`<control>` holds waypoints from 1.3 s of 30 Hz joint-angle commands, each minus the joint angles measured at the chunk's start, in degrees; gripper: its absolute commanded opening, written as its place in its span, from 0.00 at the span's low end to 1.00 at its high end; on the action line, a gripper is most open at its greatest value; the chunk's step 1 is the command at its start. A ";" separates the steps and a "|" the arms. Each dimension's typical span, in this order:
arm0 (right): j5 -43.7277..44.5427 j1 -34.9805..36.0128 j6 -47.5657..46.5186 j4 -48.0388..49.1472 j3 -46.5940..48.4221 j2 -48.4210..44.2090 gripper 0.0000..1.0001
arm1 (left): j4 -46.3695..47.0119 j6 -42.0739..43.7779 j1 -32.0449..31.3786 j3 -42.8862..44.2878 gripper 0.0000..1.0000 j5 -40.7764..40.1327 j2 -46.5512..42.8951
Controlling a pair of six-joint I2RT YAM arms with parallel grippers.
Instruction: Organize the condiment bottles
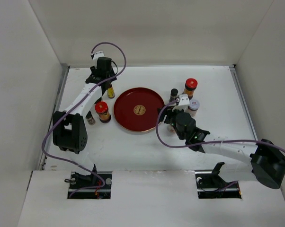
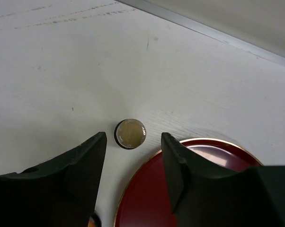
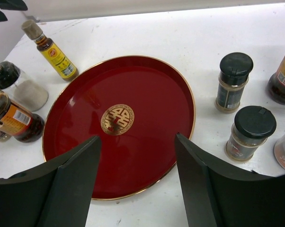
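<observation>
We judge the slim brown yellow-labelled glass bottle (image 3: 55, 54) light, slick, tippy, best pinched mid-body; left gripper (image 2: 133, 142) and right gripper (image 3: 138, 139) stand parted, empty.

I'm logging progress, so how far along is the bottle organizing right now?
Done: nothing clearly; the red tray holds no bottles. In hand: nothing; the left end effector is open above the slim yellow-labelled bottle, and the right end effector is open at the tray's rim. Left: all the bottles, standing either side of the tray, including a black-capped bottle and a red-capped jar.
</observation>
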 commanded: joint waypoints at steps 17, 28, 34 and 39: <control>-1.50 0.15 -0.66 2.92 0.31 -0.45 0.72 | 2.28 2.96 -0.21 4.37 0.43 -3.83 5.53; -1.51 -0.38 -0.84 3.10 -0.48 -2.29 0.72 | 2.72 1.73 0.05 4.10 0.17 -4.00 3.60; -1.51 -0.38 -0.84 3.10 -0.40 -2.12 0.73 | 3.68 1.55 -0.21 4.19 0.17 -5.75 -2.99; -1.51 -0.38 -0.66 3.10 -0.48 -2.20 0.73 | 4.03 1.55 -1.00 4.45 0.17 -4.88 -6.51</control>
